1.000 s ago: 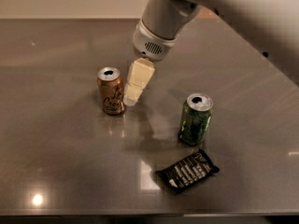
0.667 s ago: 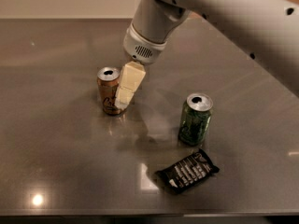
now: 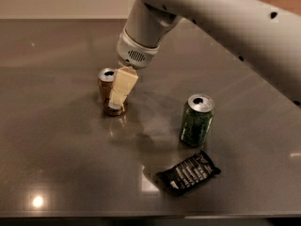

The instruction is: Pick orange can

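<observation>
Tabletop (image 3: 56, 164): grey-brown, glossy.
Item 1, orange can (image 3: 104, 87): upright, long axis vertical. It stands right at the gripper (image 3: 117, 97) on its far-left side and is partly hidden behind it. Slim copper-orange body, silver top.
Gripper: reaches down from above, alongside the can at mid-height. Spread or clamped cannot be told. Likely step: closing on the can.
Item 2, green can (image 3: 197, 121): upright, well apart on the gripper's opposite side.
Item 3, black packet (image 3: 188, 173): flat, farther off.

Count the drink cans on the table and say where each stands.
2. The orange can stands left of centre, with the gripper right against its front. The green can stands alone to the right, behind the dark packet. The arm could hide more.
</observation>
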You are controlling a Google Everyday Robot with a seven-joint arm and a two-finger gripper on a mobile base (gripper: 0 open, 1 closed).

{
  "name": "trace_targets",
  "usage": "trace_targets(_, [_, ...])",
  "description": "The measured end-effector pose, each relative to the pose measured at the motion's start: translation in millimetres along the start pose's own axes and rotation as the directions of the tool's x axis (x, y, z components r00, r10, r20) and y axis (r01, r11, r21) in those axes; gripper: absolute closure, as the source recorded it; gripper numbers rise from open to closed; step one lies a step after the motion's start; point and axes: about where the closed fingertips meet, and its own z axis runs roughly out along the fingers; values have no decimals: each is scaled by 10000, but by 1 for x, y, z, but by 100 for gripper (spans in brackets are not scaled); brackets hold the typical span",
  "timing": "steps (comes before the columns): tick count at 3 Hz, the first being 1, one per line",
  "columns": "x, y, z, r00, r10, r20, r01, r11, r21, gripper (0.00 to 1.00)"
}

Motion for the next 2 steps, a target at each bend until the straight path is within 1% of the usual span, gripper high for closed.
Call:
trace_targets(1, [-4,-2,1,10000,39,58,-38,10000,-84,41])
trace_targets(2, [-9,-1,-5,9998,-54,205,57,9998,-180,64])
